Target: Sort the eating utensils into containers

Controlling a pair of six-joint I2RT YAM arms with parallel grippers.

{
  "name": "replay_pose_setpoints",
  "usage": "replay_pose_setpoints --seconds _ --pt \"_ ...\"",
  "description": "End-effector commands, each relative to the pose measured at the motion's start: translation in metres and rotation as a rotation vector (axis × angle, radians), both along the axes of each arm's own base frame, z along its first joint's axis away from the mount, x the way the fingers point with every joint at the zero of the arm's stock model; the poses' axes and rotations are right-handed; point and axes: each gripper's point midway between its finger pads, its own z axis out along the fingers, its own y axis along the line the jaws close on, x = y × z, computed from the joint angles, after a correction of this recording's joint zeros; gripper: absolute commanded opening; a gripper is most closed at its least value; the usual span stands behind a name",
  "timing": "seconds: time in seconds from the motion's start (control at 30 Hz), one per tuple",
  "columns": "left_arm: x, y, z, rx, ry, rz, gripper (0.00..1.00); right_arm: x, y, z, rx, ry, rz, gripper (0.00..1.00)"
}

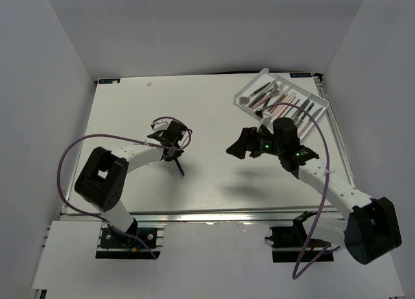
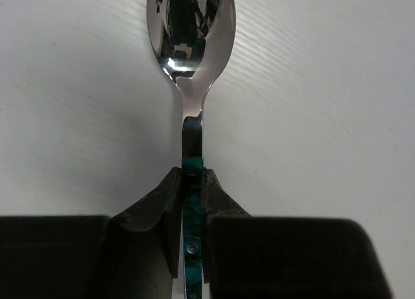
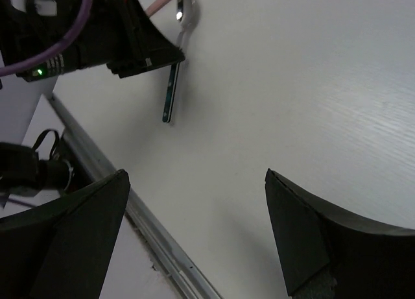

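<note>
My left gripper (image 2: 192, 174) is shut on the teal handle of a metal spoon (image 2: 191, 33), whose bowl points away from the wrist, close over the white table. In the top view the left gripper (image 1: 171, 151) is left of centre and the spoon's handle end (image 1: 180, 169) sticks out toward the near edge. My right gripper (image 3: 196, 177) is open and empty above bare table; in the top view it (image 1: 235, 145) is right of centre. The right wrist view shows the spoon (image 3: 171, 95) in the left gripper. The white tray (image 1: 259, 77) at the back right holds several utensils and chopsticks.
The table (image 1: 214, 182) has a metal rail along its near edge (image 3: 162, 247). White walls enclose the left, back and right sides. A purple cable (image 1: 71, 153) loops beside the left arm, and another (image 1: 324, 156) arcs over the right arm.
</note>
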Motion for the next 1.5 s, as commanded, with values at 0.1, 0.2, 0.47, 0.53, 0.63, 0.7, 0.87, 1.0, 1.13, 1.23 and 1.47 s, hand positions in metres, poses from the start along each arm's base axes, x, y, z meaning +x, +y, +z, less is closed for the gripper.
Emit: replay_pose_setpoints --seconds 0.1,0.2,0.47,0.53,0.63,0.7,0.87,1.0,1.13,1.23,1.47 --pt "-0.001 -0.07 0.091 -0.204 -0.202 -0.318 0.0 -0.029 0.077 -0.006 0.115 -0.006 0.225 0.89" --pt "-0.009 -0.091 0.116 -0.268 -0.241 -0.414 0.0 -0.025 0.098 -0.014 0.115 0.027 0.185 0.89" --pt "-0.022 -0.118 0.15 -0.374 -0.291 -0.542 0.0 -0.001 0.126 -0.012 0.191 0.085 0.098 0.7" --pt "-0.023 -0.122 0.157 -0.393 -0.307 -0.556 0.0 -0.001 0.133 -0.01 0.206 0.097 0.113 0.64" --pt "-0.023 -0.125 0.163 -0.414 -0.323 -0.565 0.0 0.0 0.143 -0.009 0.218 0.099 0.124 0.6" --pt "-0.023 -0.127 0.166 -0.426 -0.329 -0.57 0.0 0.001 0.15 -0.011 0.224 0.111 0.133 0.56" --pt "-0.021 -0.128 0.172 -0.434 -0.346 -0.574 0.0 -0.001 0.162 -0.02 0.233 0.156 0.146 0.44" --pt "-0.02 -0.128 0.179 -0.427 -0.364 -0.575 0.0 0.002 0.163 -0.02 0.247 0.158 0.128 0.24" --pt "-0.013 -0.119 0.183 -0.369 -0.37 -0.544 0.19 0.009 0.16 -0.017 0.252 0.146 0.08 0.0" --pt "-0.004 -0.091 0.181 -0.227 -0.359 -0.448 0.88 0.021 0.152 -0.021 0.25 0.159 0.014 0.0" --pt "-0.001 -0.002 0.25 0.117 -0.449 -0.204 0.98 0.113 0.086 -0.035 0.289 0.238 -0.255 0.0"
